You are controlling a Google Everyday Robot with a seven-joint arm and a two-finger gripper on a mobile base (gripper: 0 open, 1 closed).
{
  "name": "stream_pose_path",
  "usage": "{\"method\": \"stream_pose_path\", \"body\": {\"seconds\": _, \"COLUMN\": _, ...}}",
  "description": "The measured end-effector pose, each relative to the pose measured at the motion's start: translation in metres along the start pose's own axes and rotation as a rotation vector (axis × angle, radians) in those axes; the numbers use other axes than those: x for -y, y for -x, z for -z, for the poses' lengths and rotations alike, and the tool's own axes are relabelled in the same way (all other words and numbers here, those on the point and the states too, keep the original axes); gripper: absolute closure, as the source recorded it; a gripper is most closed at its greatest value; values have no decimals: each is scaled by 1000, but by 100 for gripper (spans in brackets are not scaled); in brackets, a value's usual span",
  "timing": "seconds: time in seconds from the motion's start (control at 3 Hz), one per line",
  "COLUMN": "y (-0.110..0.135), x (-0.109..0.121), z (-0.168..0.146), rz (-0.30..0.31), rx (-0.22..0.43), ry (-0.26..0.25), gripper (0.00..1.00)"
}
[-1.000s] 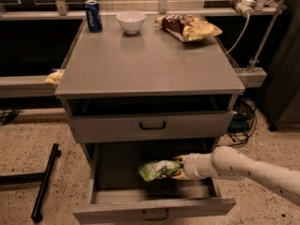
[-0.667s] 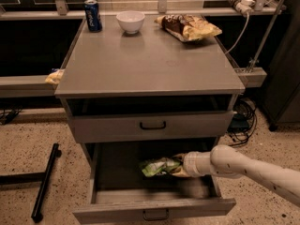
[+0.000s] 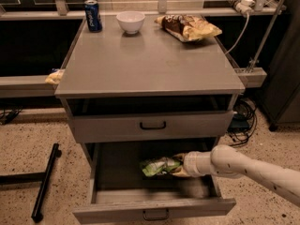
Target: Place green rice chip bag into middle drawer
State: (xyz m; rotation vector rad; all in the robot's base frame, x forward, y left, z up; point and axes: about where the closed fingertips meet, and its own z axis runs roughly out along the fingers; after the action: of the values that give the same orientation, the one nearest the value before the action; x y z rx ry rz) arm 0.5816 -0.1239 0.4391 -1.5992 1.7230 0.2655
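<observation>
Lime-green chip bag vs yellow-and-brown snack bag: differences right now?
The crinkly lime-green chip bag is inside the open lower grey drawer, the gripper at its right end; the yellow-and-brown snack bag lies untouched on the grey cabinet top. The green bag looks smaller and narrower. Both are crinkly snack bags.

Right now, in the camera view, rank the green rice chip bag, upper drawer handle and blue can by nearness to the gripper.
The gripper is inside the open middle drawer.
1. green rice chip bag: at its tip.
2. upper drawer handle: just above it.
3. blue can: back-left corner of the tabletop.
</observation>
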Motion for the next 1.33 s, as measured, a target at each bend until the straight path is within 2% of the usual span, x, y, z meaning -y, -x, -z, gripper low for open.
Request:
{"method": "stream_pose_path", "body": {"seconds": 0.67, "y": 0, "x": 0, "z": 0, "rz": 0, "rx": 0, "ry": 0, "gripper": 11}}
{"method": "stream_pose_path", "body": {"seconds": 1.0, "y": 0, "x": 0, "z": 0, "rz": 0, "rx": 0, "ry": 0, "gripper": 0}}
{"method": "stream_pose_path", "body": {"seconds": 1.33, "y": 0, "x": 0, "z": 0, "rz": 0, "rx": 0, "ry": 0, "gripper": 0}}
